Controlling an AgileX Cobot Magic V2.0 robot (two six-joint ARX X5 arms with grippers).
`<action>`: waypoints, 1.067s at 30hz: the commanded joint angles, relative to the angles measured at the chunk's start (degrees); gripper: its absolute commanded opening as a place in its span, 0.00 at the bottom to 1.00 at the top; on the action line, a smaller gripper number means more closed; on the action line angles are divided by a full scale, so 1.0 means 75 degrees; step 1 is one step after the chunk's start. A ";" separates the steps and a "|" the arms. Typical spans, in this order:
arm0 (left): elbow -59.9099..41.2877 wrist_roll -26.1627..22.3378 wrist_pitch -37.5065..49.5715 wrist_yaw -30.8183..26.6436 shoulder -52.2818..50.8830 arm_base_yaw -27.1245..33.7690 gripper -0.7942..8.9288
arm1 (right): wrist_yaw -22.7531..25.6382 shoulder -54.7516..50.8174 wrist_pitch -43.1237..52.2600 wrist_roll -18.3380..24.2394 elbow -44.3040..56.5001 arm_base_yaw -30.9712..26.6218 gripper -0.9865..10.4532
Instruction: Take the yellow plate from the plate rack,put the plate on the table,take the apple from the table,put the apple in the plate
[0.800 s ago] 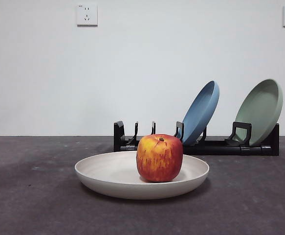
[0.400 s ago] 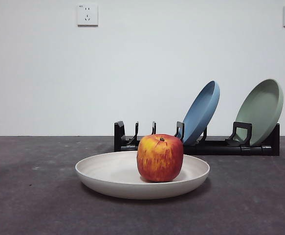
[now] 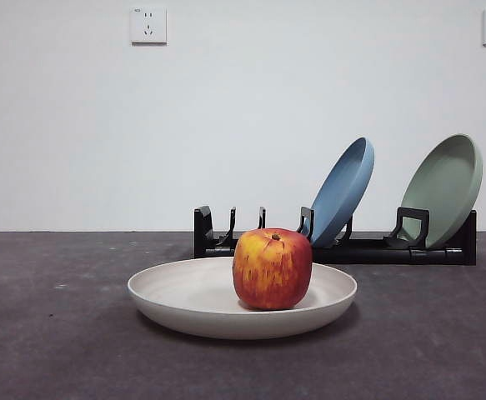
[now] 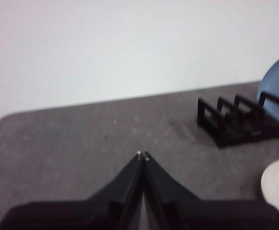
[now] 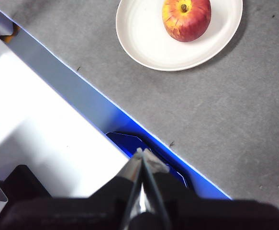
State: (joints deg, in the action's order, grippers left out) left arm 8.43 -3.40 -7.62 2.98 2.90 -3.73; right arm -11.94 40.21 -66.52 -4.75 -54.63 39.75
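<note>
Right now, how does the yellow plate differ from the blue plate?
The yellow plate lies flat on the table; the blue plate stands tilted on its edge in the rack. The yellow plate is cream in colour, the blue plate is matte blue. The yellow plate holds the apple; the blue plate holds nothing. Both are plain, round and shallow.

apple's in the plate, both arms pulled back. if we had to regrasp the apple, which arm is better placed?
Right, probably. The right gripper is shut and pulled back over the table's edge, but its camera sees much of the apple and yellow plate. The left gripper, also shut, sees only the plate's rim, no apple.
</note>
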 commanded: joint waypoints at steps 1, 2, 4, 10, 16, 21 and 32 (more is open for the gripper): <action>-0.0399 0.0085 0.0096 0.0012 -0.0256 0.0064 0.08 | 0.0012 -0.0015 0.0023 -0.0044 -0.0003 0.0009 0.09; -0.0522 0.0090 0.0085 0.0012 -0.0338 0.0076 0.08 | 0.0012 -0.0015 0.0023 -0.0047 -0.0003 0.0009 0.09; -0.0679 0.0090 0.0090 0.0012 -0.0373 0.0099 0.08 | 0.0012 -0.0015 0.0023 -0.0044 -0.0003 0.0009 0.09; -0.1020 0.0172 -0.0090 0.0017 -0.0373 0.0137 0.08 | 0.0012 -0.0015 0.0023 -0.0044 -0.0003 0.0009 0.09; -0.1093 0.0376 -0.0385 0.0017 -0.0373 0.0166 0.08 | 0.0009 -0.0015 0.0020 -0.0044 -0.0003 0.0009 0.09; -0.1093 0.0373 -0.0364 0.0017 -0.0373 0.0160 0.08 | 0.0012 -0.0015 0.0023 -0.0044 -0.0003 0.0009 0.09; -0.1093 0.0373 -0.0364 0.0017 -0.0373 0.0160 0.08 | 0.0012 -0.0015 0.0023 -0.0044 -0.0003 0.0009 0.09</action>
State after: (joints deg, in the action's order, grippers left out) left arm 0.99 -0.86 -10.48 3.01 0.27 -2.66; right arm -11.94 40.21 -66.50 -4.75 -54.63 39.75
